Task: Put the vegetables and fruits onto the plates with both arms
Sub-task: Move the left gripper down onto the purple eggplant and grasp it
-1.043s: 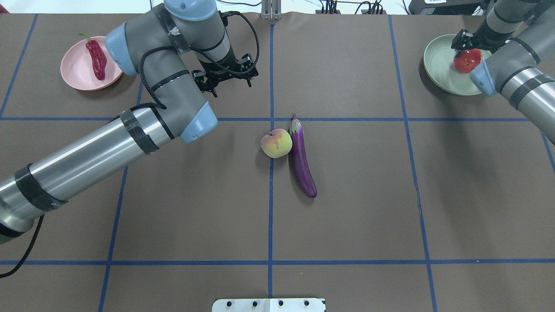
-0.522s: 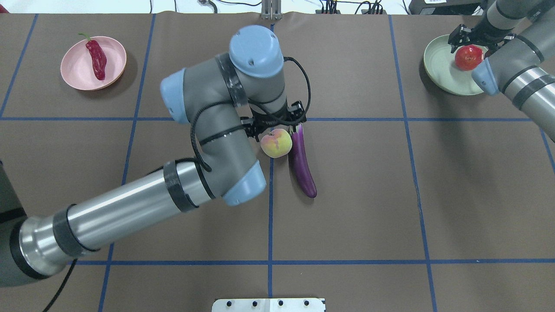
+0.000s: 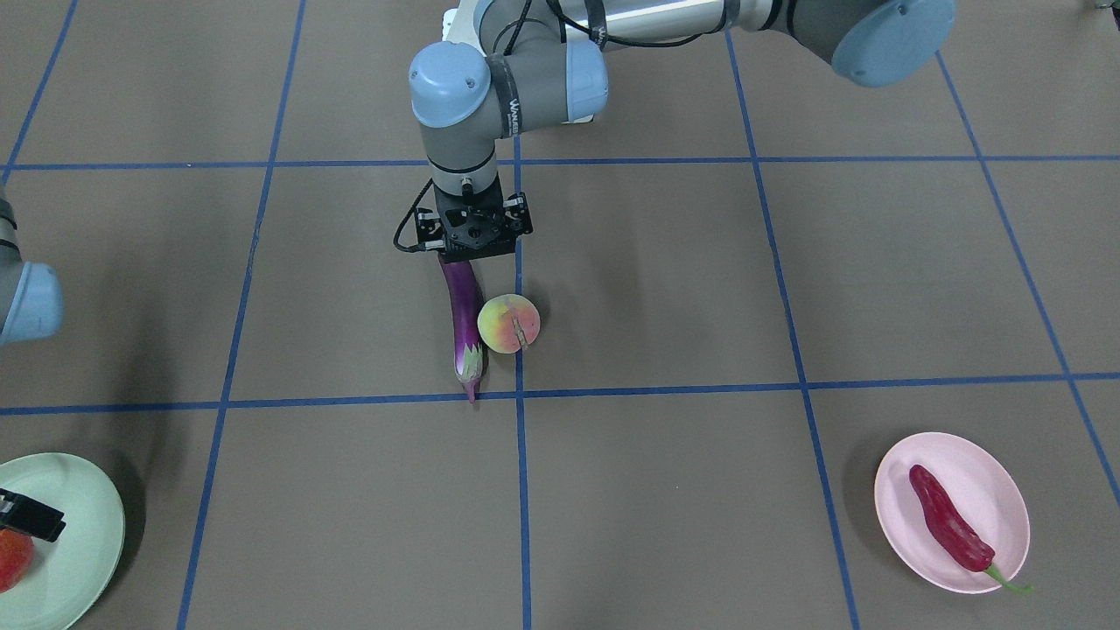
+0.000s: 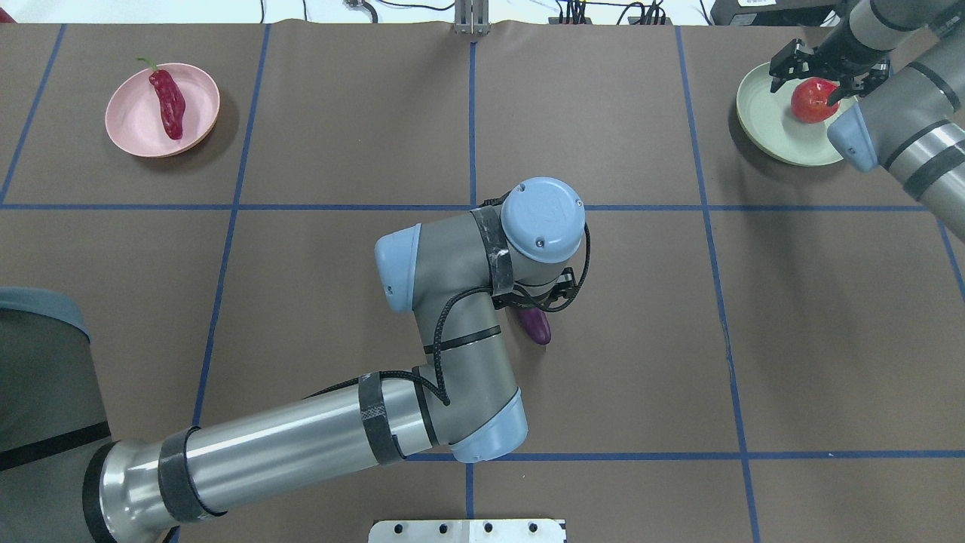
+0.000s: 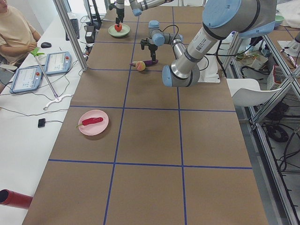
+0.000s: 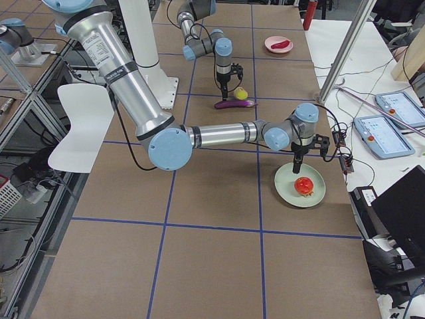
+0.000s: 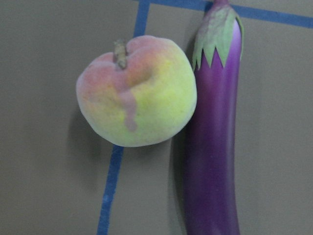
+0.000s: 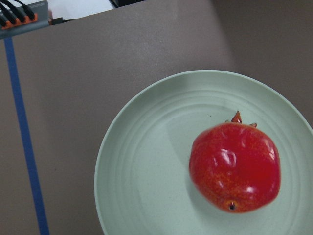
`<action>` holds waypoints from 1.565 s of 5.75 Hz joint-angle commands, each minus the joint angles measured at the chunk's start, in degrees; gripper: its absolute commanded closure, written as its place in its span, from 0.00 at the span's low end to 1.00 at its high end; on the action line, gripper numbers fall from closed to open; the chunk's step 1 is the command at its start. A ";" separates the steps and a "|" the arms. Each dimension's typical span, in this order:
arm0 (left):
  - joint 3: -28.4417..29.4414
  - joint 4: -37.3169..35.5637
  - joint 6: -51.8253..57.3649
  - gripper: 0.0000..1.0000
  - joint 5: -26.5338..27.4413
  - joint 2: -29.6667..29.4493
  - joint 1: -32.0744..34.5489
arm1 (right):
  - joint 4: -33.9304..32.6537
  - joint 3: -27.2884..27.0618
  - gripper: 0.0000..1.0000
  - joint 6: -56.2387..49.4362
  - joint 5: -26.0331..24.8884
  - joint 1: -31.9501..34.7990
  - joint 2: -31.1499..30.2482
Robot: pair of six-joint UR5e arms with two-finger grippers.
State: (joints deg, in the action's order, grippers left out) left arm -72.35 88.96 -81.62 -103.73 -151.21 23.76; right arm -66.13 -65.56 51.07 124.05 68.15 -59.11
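- Upper left of the overhead view: the pink plate holds the chili pepper. It is wrinkled and dark red, and lies lengthwise across the plate's middle with its green stem reaching past the rim at the top. Little bare room shows beside it, so a long vegetable laid there may overhang the rim or nudge the chili off.
- Centre of the front-facing view: the left gripper hangs directly over the blunt end of the eggplant. Its fingers are spread below the black body.
- The eggplant lies flat on the surface. It is long, slim and glossy purple, with a pale green cap pointing to the frame's bottom. A grip this near one end would likely let the long remainder droop or twist out, and the slick skin makes slipping more probable.
- Just right of it, the peach touches the eggplant's side near the cap. It is round and yellow with a pink blush and a brown stem. It would probably roll if the eggplant is dragged or a finger comes down on that side.
- Upper right of the overhead view: the pomegranate, shiny red-orange with a small crown, rests off centre on the green plate. The right gripper hovers above it with fingers spread, apparently clear of it. A finger clipping the fruit could set it rolling toward the rim.
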 commanded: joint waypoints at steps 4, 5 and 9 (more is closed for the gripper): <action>7.65 6.83 -2.38 0.60 0.11 -1.63 -0.56 | -0.05 -3.25 0.00 0.08 1.28 -0.30 -2.58; 7.58 7.27 -3.44 1.00 0.02 -1.98 -0.56 | -0.23 -4.04 0.00 0.17 2.59 -0.30 -2.41; -4.71 4.31 -5.73 1.00 -8.87 -3.04 7.65 | -6.21 -18.42 0.00 18.91 4.98 -9.49 0.23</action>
State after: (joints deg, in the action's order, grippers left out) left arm -74.90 94.87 -86.91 -107.82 -154.36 27.53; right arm -72.29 -80.79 64.19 129.09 62.00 -58.99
